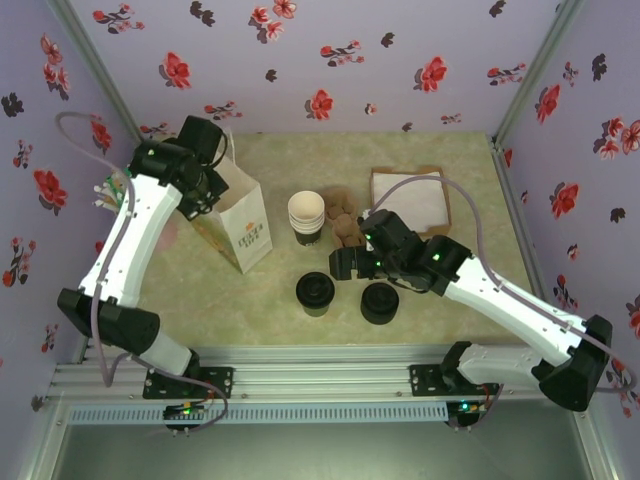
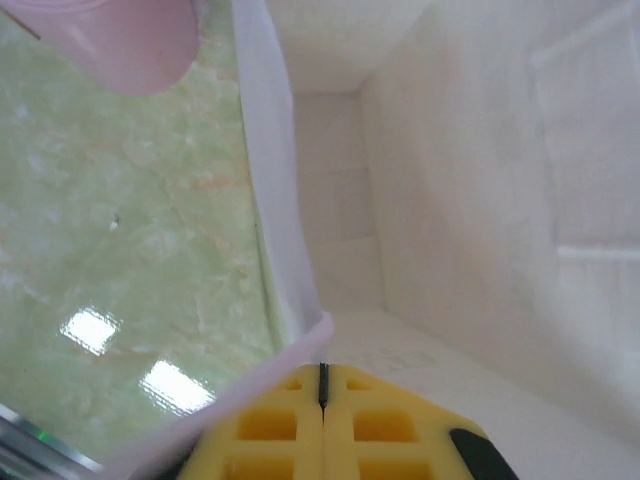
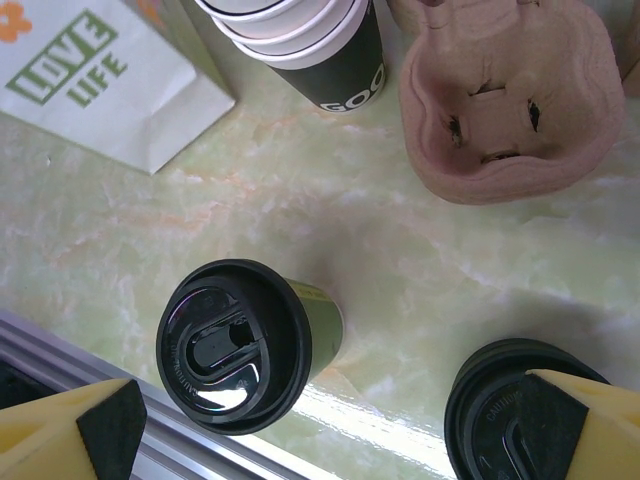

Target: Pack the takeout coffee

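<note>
Left wrist view: left pincer [image 2: 322, 388] is clamped on the bag [image 2: 285, 200] rim. Right pincer [image 3: 325, 425], wide and empty, hangs above the cup [image 3: 235, 345]; it likely needs centring, then lowering.

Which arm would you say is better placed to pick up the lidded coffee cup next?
Right. The right fingers hang open over the lidded coffee cup, while the left fingers are shut on the paper bag's rim.

Black-lidded dark cup [image 3: 235, 345], green-lettered white bag [image 1: 245, 225]
</note>
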